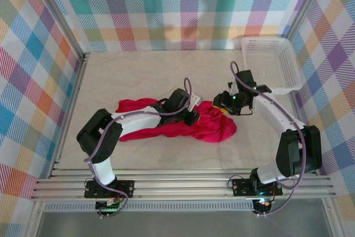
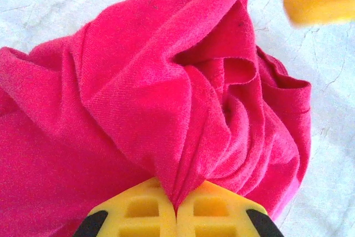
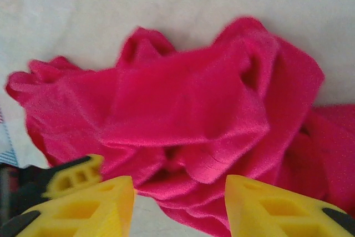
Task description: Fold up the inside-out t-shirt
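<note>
left hand clamps a fold of the inside-out t-shirt, bunched at the centre of the tabletop. right hand hovers, jaws apart, at its 2 o'clock edge. recommended: grip one layer only, then draw apart evenly.

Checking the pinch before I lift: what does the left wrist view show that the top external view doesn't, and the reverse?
Left wrist: the left gripper shut on a pinched ridge of the t-shirt, folds fanning away from it. Top external: the t-shirt's whole crumpled spread, the right gripper at its right end, the white basket in the far right corner. Both: red fabric bunched, not yet folded.
</note>
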Robot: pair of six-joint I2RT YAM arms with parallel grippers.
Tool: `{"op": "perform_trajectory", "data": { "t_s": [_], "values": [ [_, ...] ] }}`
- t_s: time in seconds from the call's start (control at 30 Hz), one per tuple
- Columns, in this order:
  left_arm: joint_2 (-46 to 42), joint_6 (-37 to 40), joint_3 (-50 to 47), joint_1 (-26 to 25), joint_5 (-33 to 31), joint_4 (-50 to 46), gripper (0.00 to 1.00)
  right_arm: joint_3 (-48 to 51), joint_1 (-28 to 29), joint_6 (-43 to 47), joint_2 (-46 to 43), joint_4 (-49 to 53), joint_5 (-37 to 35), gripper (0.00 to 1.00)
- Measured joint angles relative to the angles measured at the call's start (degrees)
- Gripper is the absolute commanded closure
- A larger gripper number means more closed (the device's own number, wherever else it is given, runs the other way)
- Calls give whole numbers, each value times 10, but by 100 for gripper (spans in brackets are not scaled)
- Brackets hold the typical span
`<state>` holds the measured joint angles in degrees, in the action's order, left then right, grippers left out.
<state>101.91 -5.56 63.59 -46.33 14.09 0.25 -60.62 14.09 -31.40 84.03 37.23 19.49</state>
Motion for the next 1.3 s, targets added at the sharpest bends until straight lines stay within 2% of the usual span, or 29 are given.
{"op": "perform_trajectory", "data": {
  "t_s": [0.27,0.3,0.37,0.4,0.5,0.63,0.73,0.83,1.03,1.17,1.3],
  "values": [
    [0,-6,1,0,0,-3,100,13,9,-9,39,-21,-7,58],
    [0,-7,1,0,0,-3,100,9,9,-10,51,-25,-7,66],
    [0,-7,1,0,0,-3,100,-11,9,-10,89,-29,-9,98],
    [0,-6,1,0,0,-3,100,-23,9,-9,104,-28,-10,100],
    [0,-6,1,0,-1,-11,100,-68,9,-1,127,-9,-13,100],
    [0,-4,1,9,0,-27,100,-134,-9,26,84,48,-10,100],
    [0,-4,1,29,9,-21,100,-176,-62,45,20,91,16,100],
    [-2,-3,8,54,32,28,100,-189,-114,56,-32,138,59,100],
    [-8,1,3,66,55,43,100,-163,-170,64,-38,143,123,100],
    [-8,0,-13,67,55,24,90,-96,-167,51,-11,93,158,100],
    [-8,5,-26,63,41,-5,63,-45,-146,33,27,45,172,100]
  ]
}}
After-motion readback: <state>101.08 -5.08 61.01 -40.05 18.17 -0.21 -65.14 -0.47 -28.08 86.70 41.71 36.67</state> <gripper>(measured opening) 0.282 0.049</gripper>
